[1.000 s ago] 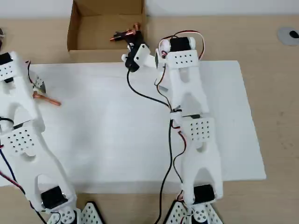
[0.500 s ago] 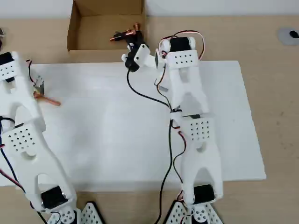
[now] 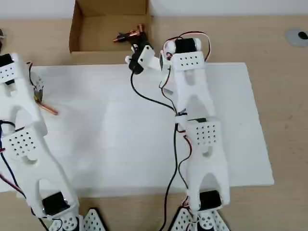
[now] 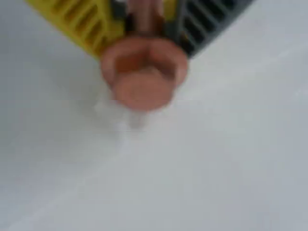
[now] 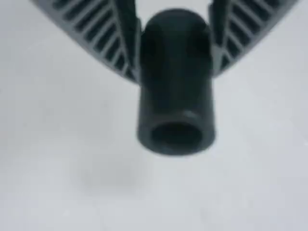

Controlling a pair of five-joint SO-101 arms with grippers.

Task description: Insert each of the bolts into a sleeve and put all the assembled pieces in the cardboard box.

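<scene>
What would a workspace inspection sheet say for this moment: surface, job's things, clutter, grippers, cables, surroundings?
Surface: white sheet on a wooden table.
Job's things: copper bolt held by the left gripper; black sleeve held by the right gripper; assembled pieces lying in the cardboard box, count unclear.
Clutter: nothing seen.
Grippers: left shut on the bolt, over the sheet's left part; right shut on the sleeve, by the box's near right corner.
Cables: black and red cables run along the right arm and trail over the sheet.
Surroundings: grey disc at the table's far right.
</scene>
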